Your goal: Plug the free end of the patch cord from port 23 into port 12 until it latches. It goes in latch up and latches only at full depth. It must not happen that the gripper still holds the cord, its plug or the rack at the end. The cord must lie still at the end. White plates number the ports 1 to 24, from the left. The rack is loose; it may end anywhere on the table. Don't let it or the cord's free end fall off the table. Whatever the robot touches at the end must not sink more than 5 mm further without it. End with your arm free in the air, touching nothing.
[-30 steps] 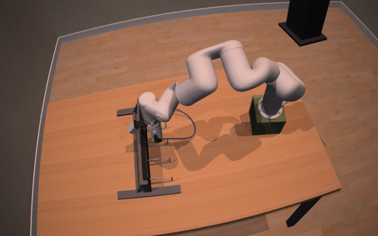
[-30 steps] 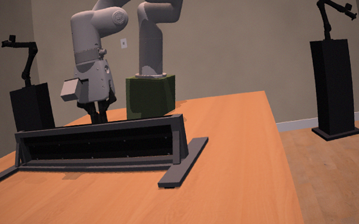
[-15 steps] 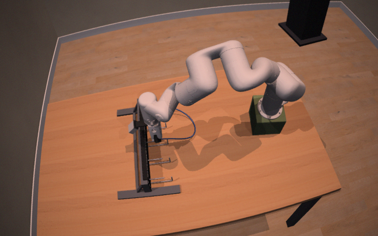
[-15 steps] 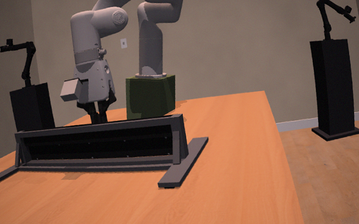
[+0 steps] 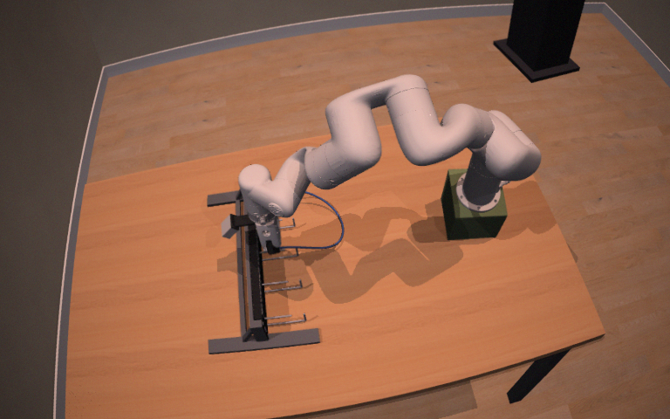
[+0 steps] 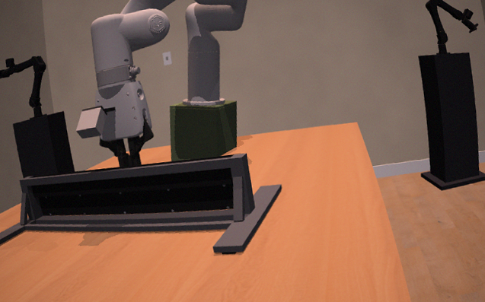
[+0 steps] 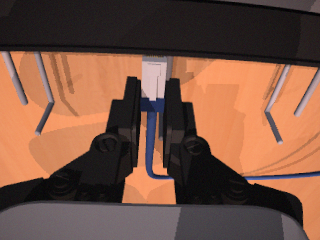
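A dark patch-panel rack (image 5: 252, 276) stands on the table on two flat feet; the exterior view shows its back (image 6: 135, 193). A blue patch cord (image 5: 331, 224) loops from the rack's far end over the table and back to my gripper. My gripper (image 5: 270, 243) is shut on the cord's pale plug (image 7: 155, 79) just behind the tip. In the wrist view the plug points at the rack's dark panel (image 7: 160, 30) and its tip reaches the panel's lower edge. Port numbers are not readable. In the exterior view the fingers (image 6: 129, 157) dip behind the rack's top rail.
Several metal cable-management bars (image 5: 283, 285) stick out of the rack toward the arm side; two flank the gripper in the wrist view (image 7: 280, 103). The arm's green base block (image 5: 473, 209) stands on the table's right. Black camera stands (image 6: 450, 113) are off the table.
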`<state>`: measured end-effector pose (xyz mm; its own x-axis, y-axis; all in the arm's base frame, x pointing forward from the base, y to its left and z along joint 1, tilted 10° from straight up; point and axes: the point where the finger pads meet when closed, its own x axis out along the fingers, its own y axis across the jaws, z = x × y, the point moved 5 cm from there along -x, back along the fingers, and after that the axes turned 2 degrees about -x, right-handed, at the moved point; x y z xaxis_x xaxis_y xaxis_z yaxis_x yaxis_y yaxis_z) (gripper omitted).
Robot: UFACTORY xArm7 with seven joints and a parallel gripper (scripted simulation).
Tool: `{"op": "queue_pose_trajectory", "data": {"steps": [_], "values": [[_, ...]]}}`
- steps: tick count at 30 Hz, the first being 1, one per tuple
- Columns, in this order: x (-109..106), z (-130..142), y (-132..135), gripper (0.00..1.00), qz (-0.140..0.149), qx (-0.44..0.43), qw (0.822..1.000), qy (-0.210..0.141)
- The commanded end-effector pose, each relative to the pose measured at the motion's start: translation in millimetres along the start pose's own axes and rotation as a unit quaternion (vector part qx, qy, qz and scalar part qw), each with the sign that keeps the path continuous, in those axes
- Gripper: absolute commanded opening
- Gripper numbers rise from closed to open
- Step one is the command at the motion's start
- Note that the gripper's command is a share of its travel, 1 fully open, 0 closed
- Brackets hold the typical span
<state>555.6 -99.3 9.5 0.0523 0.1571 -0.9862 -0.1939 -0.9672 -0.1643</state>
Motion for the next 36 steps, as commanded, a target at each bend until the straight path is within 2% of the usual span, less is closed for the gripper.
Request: {"op": "queue_pose_trajectory", "data": {"steps": [1,36], "values": [[-2.1,-6.6,0.6,0.00,0.000,0.000,1.000,0.002],[-2.2,-12.1,0.9,0.00,0.000,0.000,1.000,0.002]]}}
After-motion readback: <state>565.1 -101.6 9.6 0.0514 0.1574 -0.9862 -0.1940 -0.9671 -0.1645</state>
